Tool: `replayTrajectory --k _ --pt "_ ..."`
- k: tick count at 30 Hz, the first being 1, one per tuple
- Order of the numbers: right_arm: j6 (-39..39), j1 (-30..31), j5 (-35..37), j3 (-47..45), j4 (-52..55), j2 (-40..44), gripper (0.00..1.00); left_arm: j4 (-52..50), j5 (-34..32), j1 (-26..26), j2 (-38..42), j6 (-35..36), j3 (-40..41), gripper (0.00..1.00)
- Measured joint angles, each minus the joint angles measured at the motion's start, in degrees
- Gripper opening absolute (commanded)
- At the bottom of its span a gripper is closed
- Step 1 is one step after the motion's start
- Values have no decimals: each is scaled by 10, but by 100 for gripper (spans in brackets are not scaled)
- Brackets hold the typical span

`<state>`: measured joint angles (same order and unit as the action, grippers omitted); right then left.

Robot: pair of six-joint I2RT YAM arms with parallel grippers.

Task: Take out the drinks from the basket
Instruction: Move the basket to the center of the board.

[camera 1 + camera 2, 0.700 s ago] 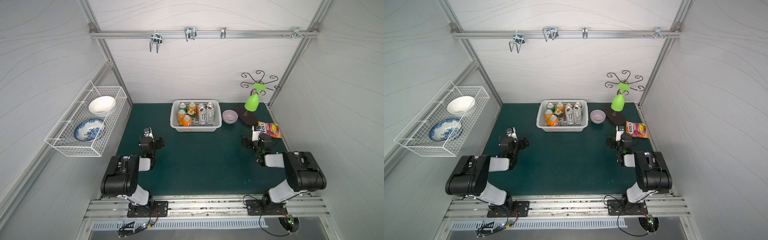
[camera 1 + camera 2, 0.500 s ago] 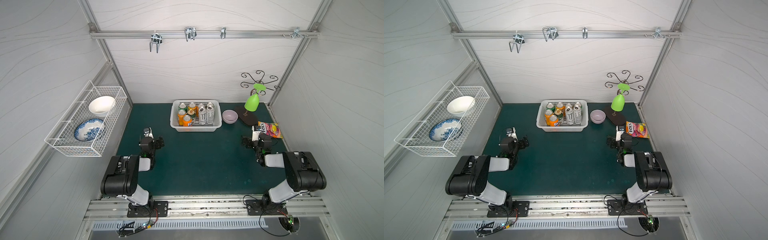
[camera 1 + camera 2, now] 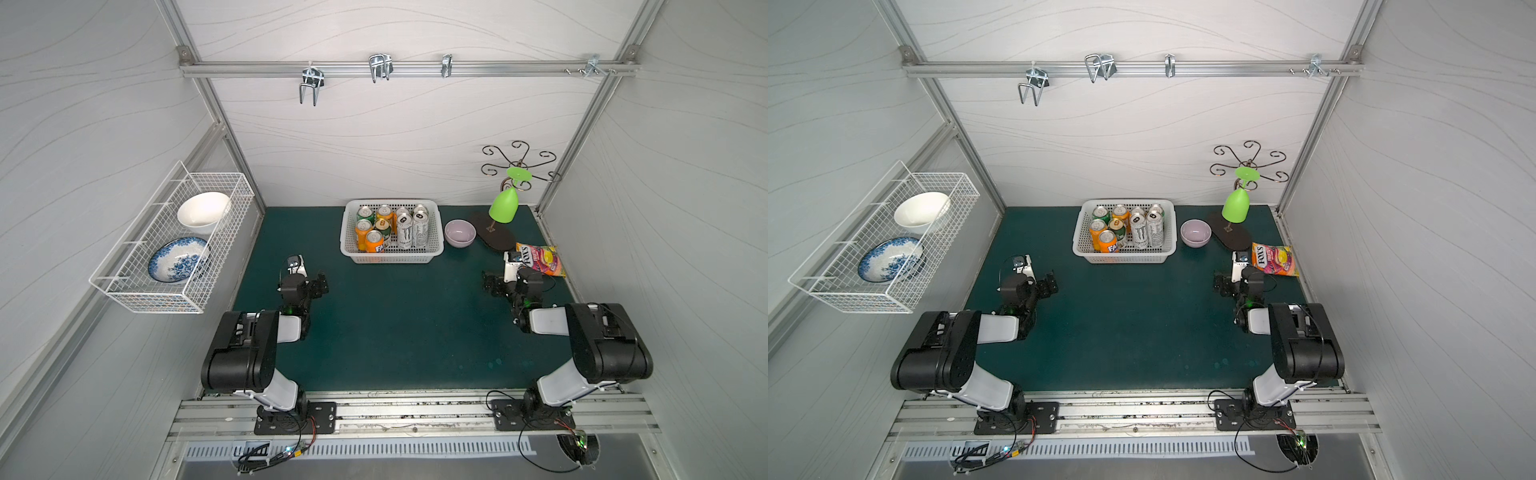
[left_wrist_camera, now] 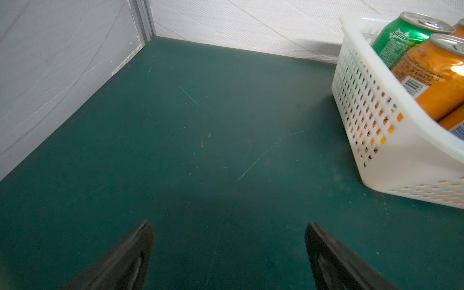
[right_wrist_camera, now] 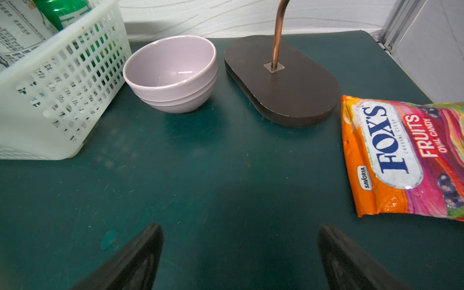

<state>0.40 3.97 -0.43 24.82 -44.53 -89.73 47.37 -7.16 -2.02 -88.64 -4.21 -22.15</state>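
Found the left gripper (image 3: pixel 318 286) left of centre in a top view, low over the green mat (image 3: pixel 395 332), jaws spread as wide as they go and nothing between them, only bare mat there in its wrist view. Found the right gripper (image 3: pixel 492 284) right of centre, equally wide and equally empty, just beside the candy bag (image 3: pixel 540 261) and short of the lilac bowl (image 3: pixel 460 232).

Located the basket (image 3: pixel 390 258) at upper centre in both top views, just beside the bowl and well apart from either gripper. Saw the drinks (image 3: pixel 390 220) standing packed inside it: an orange Fanta can (image 3: pixel 374 243) at the front, two Monster cans (image 3: pixel 404 232) to its right, green and orange cans behind.

Spotted no can out on the mat. Judged the task as barely begun — nothing taken out, every can left to lift, neither arm yet at the basket.
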Motion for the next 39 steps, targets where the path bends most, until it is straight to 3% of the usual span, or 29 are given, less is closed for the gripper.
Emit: replayTrajectory --k 4,10,14,21,28,39 --pt "0 0 0 0 22 18 99 -45 -11 0 41 -5 0 99" --pt "4 7 -17 37 134 125 99 -256 -10 0 216 -76 -61 99" --pt "12 35 -56 92 207 167 99 -343 47 0 292 -167 -102 99" --pt "-36 156 -123 231 393 170 99 -501 170 0 359 -273 -111 99" --pt "-137 249 -149 436 560 62 99 -639 221 0 380 -286 -125 99" --pt "-303 316 -117 685 752 -176 92 -675 239 0 382 -289 -125 98"
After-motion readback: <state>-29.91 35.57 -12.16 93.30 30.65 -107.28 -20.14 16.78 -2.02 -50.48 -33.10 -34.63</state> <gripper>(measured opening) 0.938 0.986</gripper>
